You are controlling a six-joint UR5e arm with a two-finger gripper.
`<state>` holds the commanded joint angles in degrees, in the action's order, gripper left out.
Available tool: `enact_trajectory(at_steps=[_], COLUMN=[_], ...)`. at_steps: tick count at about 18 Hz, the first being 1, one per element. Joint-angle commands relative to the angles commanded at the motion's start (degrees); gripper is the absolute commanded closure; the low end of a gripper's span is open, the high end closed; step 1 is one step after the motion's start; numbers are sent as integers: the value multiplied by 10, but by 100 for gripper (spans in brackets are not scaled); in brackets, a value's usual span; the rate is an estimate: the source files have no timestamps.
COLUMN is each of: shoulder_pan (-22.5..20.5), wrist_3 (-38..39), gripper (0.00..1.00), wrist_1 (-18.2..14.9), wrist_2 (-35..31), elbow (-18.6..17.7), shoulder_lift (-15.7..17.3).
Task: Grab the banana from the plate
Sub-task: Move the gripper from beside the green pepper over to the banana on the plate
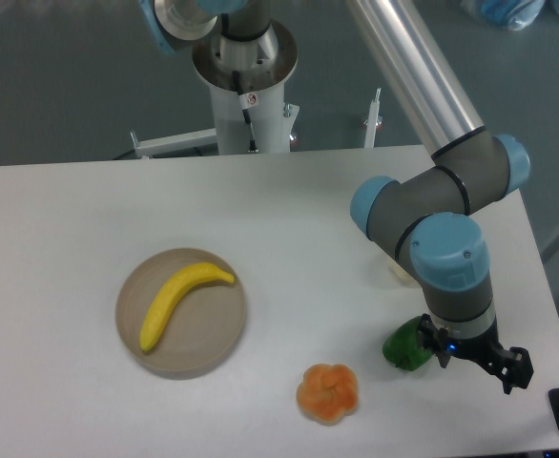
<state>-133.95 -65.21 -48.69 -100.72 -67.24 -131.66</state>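
Note:
A bright yellow banana lies diagonally on the round beige plate, left of the table's middle. Nothing touches it. My gripper hangs at the table's front right, far to the right of the plate, pointing down. Its black fingers are spread apart with nothing between them. The wrist hides most of the gap between them.
A green vegetable sits just left of the gripper, well below it on the table. An orange lobed fruit lies near the front edge between plate and gripper. A pale object is mostly hidden behind the arm's elbow. The robot base stands at the back.

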Motion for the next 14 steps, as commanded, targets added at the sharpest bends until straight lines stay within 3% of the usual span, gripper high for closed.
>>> enact_trajectory(at_steps=[6,10,14], shoulder_pan=[-1,4,25], wrist_3=[-1,6,60], gripper=[0,0,0], wrist_1=[0,-3,-15], wrist_2=[3,3,5], elbow=[-1,-17,-33], shoulder_lift=[7,31,54])
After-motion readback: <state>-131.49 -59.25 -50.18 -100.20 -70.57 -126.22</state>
